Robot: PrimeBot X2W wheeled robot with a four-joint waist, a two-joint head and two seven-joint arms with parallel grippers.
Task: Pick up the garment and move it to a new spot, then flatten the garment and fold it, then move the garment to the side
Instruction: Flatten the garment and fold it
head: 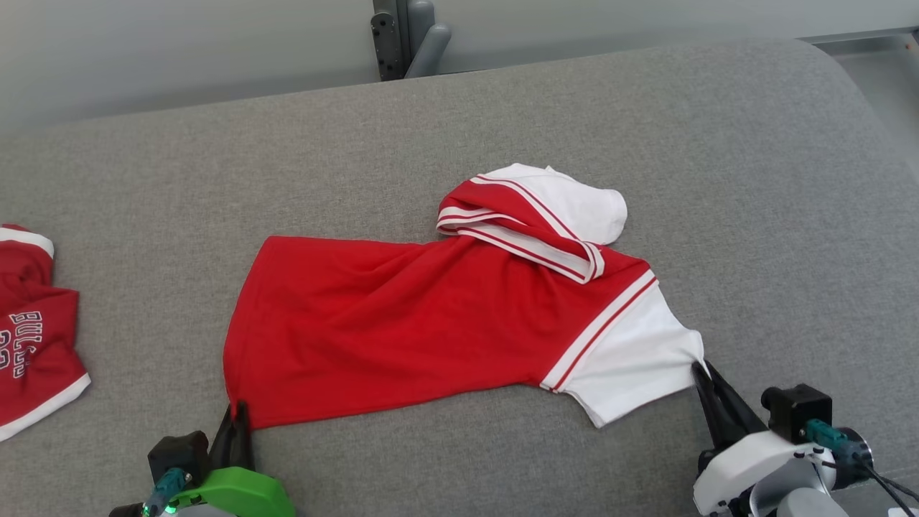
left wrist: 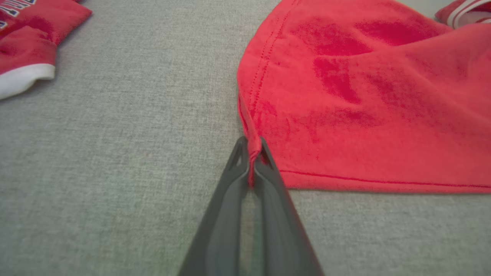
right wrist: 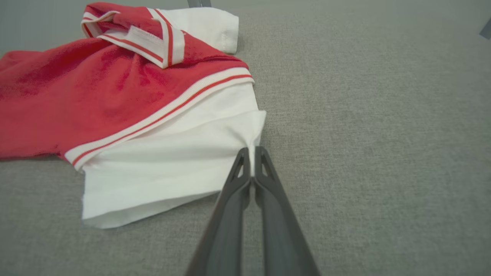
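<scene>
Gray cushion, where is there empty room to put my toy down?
Bare: the wide strip behind the red shirt, the right end past its white sleeve, the gap between shirt and other red cloth. Crowded: the front, where the left gripper and right gripper pinch the shirt.

Bright, even, diffuse light. Thin soft shadow cast under red shirt [head: 373, 323] hem. Head view sharp. Wrist views softer, red washed pinkish; dark fingers [left wrist: 226, 230] blurred toward bottom edge.
</scene>
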